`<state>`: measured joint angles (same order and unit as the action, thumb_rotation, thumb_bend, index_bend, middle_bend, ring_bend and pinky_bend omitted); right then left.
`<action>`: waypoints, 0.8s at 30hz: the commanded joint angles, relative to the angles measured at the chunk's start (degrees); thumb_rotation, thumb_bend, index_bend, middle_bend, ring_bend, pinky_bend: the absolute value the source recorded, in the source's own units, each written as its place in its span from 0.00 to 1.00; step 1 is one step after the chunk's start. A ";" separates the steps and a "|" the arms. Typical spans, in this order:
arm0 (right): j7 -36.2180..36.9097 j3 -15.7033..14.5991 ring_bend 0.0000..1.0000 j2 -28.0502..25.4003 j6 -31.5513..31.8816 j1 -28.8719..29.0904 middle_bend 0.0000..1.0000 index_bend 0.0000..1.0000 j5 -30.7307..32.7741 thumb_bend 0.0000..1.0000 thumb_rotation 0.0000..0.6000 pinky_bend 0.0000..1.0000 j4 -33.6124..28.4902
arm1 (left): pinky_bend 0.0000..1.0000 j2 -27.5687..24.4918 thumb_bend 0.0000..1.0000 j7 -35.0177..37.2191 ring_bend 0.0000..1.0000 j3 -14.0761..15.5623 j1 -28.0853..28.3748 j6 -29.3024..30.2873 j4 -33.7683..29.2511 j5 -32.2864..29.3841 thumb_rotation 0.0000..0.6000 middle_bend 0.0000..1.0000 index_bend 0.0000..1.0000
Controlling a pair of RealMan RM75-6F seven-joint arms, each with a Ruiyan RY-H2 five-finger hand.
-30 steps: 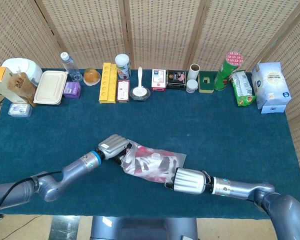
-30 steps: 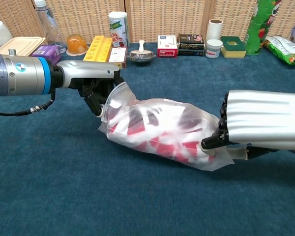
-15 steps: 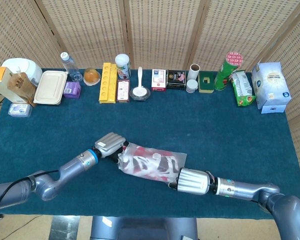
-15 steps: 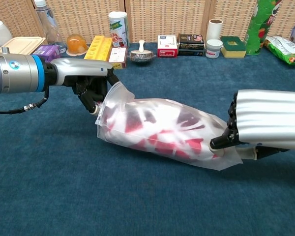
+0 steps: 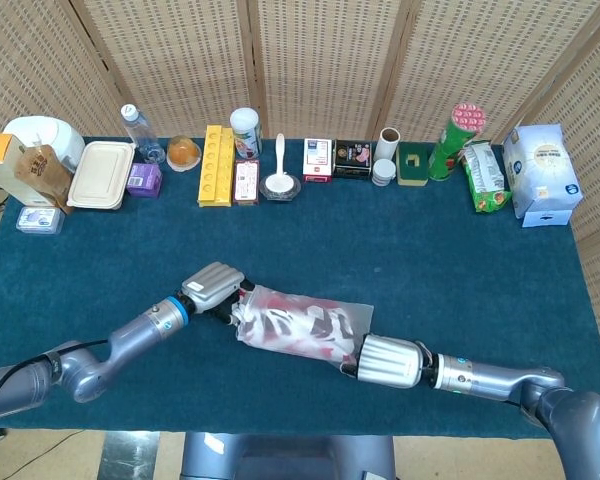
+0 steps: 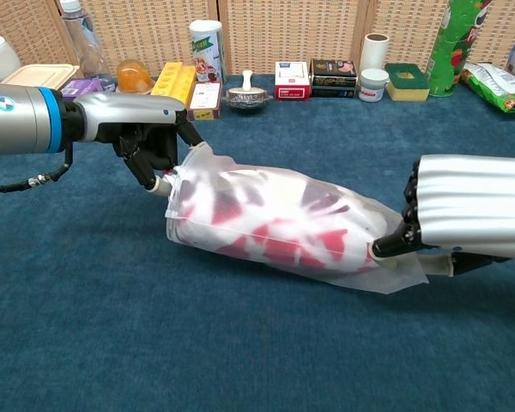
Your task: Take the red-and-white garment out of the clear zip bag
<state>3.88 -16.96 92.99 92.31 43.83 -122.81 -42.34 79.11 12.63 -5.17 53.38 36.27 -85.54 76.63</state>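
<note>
- Over the last second the left hand (image 6: 146,142) has drawn back toward the robot's left, while the right hand (image 6: 476,219) has slid a little the other way and nearer the front edge. The bag (image 6: 279,223) between them now lies longer and flatter than it did.
- The left hand's fingers reach into the open mouth of the bag and grip the garment; the right hand's fingertips (image 6: 393,245) pinch the opposite corner, a little above the cloth.
- The garment (image 5: 295,325) is inside the bag throughout, its red and white patches showing through the film from end to end. None of it has come out.
- My reading: this is the left hand drawing the garment toward the open mouth while the right holds the bag, so the task itself is under way. The end at the left hand carries the zip.
- The bag rests on the table (image 5: 460,260) in the front half, nearer the front edge than the back. The right hand sits close to that edge in the head view, so there is little room to pull further toward the robot.
- Bare cloth spreads to both sides and behind the bag, giving space to draw the garment out sideways.
- The row of goods (image 5: 280,165) along the back, from the bottle (image 5: 135,130) to the tissue box (image 5: 542,175), stands well apart from the work.
</note>
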 commanded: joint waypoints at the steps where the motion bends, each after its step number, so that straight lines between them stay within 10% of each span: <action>1: 0.09 0.16 1.00 -0.21 -0.29 -0.11 0.91 0.86 0.34 0.69 1.00 1.00 0.04 | 1.00 -0.53 0.45 0.42 1.00 0.17 -0.16 0.12 -0.44 0.62 1.00 1.00 0.86; 24: 0.35 0.65 1.00 -2.24 -1.35 -2.09 0.93 0.87 2.65 0.70 1.00 1.00 0.68 | 1.00 -4.50 0.45 5.90 1.00 1.97 -2.42 3.74 -0.60 6.27 1.00 1.00 0.86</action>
<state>4.22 -16.32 90.79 90.95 41.76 -120.19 -41.65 74.73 18.40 -3.28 51.06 39.87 -86.12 82.77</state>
